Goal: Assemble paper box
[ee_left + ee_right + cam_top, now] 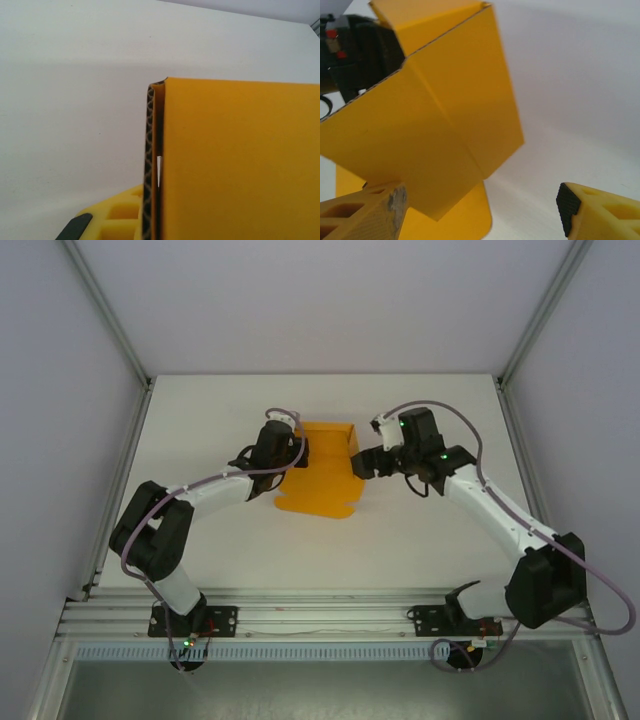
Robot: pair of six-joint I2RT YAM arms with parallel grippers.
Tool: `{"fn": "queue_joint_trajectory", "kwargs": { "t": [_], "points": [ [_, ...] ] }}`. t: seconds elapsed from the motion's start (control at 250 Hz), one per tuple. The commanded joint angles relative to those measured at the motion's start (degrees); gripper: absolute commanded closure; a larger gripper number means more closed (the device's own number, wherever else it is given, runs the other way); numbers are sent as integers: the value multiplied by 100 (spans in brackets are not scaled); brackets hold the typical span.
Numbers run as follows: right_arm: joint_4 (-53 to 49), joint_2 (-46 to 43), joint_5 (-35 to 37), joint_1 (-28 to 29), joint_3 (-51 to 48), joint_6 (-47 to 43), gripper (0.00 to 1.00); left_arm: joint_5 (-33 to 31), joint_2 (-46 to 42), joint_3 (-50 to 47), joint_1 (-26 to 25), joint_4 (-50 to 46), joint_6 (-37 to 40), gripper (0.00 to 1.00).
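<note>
**A:** The box [322, 468] sits mid-table, half folded: one wall [328, 432] is up at 12 o'clock and a flap [315, 502] lies flat at 6 o'clock.

**B:** The left gripper [297, 453] is at the box's 9 o'clock. Its wrist view has one finger [117, 217] right beside the corrugated card edge and the other hidden behind the panel, but it's clenched on the card.

**A:** The right gripper [360, 467] is at 3 o'clock, spread wide with nothing in it. One of its fingers is close to a raised panel's low corner. Touching or not, I can't call.

**B:** So what could go wrong?

**A:** It's thin card. If the right pushes in and the left's hold comes loose, I'd expect the whole sheet to skate toward 9 o'clock instead of folding. If the hold stays firm and the push lands off the crease, the panel could buckle.

**B:** That upright wall may spring back too, since no tab looks locked from here.

**A:** For room, the bare white table [200, 410] runs out on every side, narrowest toward 12. The tight spot is across the box itself, where the two grippers are near each other, so any closing from 3 o'clock risks a knock.

**B:** The table edges and the corner posts [525, 340] are well apart from the card
</note>
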Motion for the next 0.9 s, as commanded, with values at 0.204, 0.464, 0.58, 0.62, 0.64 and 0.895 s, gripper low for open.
{"fn": "queue_joint_trajectory", "kwargs": {
  "t": [0.204,0.464,0.58,0.62,0.64,0.895],
  "points": [
    [279,533,-254,191,437,-313,21,145,-172,6,5,51,115,100],
    [569,963,-32,290,644,-177,21,221,-167,56,-2,16,185,100],
    [709,1096,477,333,743,36,26,249,-186,52,-22,41,223,100],
    [768,1131,671,355,744,91,28,258,-191,52,-20,40,224,100],
    [795,1130,782,366,746,126,30,254,-201,55,-20,34,229,100],
    [1213,1376,755,385,638,248,39,565,-193,144,-90,193,391,100]
  ]
}}
